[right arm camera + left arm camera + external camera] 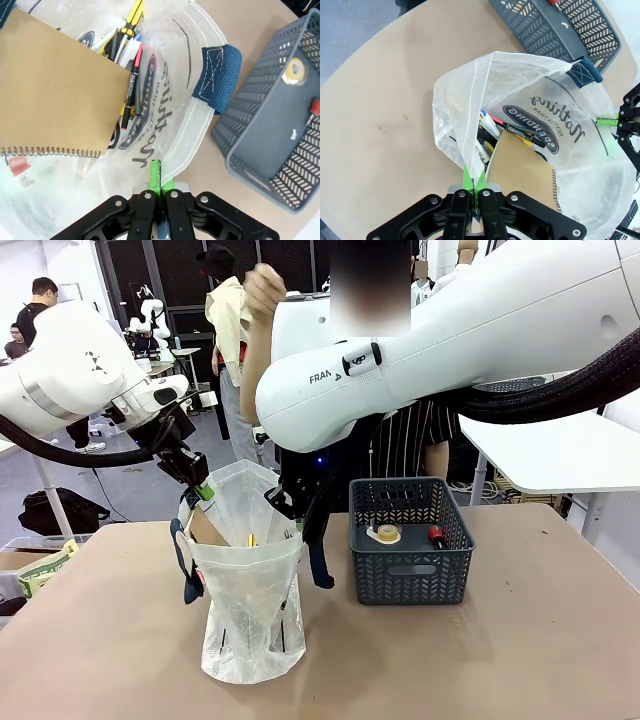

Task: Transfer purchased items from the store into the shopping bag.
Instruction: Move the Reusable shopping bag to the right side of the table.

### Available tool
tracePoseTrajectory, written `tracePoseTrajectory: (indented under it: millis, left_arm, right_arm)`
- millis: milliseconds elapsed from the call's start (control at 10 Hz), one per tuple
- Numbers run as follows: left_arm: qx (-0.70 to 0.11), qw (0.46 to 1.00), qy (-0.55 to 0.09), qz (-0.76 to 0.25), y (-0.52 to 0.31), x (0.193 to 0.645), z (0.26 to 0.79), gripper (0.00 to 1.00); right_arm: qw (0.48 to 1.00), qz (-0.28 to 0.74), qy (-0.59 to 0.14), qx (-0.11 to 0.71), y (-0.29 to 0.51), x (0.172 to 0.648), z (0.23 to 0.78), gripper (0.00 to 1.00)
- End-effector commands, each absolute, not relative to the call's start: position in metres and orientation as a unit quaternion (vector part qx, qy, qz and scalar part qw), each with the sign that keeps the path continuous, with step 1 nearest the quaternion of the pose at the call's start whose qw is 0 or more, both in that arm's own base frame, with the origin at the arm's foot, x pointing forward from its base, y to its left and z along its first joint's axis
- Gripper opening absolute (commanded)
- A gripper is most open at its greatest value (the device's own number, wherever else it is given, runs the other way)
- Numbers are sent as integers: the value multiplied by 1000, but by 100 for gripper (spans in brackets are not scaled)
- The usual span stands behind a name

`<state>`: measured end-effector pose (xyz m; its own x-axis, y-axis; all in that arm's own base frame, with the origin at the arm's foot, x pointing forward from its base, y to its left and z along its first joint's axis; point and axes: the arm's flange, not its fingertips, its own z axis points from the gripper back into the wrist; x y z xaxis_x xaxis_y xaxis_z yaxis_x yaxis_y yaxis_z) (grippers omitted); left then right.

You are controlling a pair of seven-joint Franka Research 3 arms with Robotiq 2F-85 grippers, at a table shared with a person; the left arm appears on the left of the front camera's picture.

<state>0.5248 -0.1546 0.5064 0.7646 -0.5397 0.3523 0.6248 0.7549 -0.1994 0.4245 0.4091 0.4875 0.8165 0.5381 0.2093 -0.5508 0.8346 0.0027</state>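
Item: shopping bag (250,610), upright: my left gripper (203,487) pinches one rim, my right gripper (285,505) the opposite rim; notebook (55,85) inside; basket (410,582) just beside the bag holds cream roll (384,533), red-handled tool (436,536)

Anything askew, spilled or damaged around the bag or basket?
Nothing spilled or damaged. Left end effector and right end effector pinch the shopping bag open; the brown notebook leans inside it. Tape roll and red-handled tool lie in the basket.

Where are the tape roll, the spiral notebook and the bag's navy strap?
tape roll (286,76): right wrist view, on its cream ring.
spiral notebook (55,85): right wrist view, middle of its brown cover.
navy strap (217,75): right wrist view, on its stitched end.
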Motion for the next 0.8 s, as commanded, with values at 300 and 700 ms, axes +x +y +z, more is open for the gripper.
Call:
tracePoseTrajectory:
  millis: [300,700]
  left_arm:
    - [-153,925,-143,-316,-153,525,508,0]
    - [-153,925,-143,-316,-153,525,508,0]
  right_arm:
    - [952,286,-101,32,409,424,488,0]
    - [952,286,-101,32,409,424,488,0]
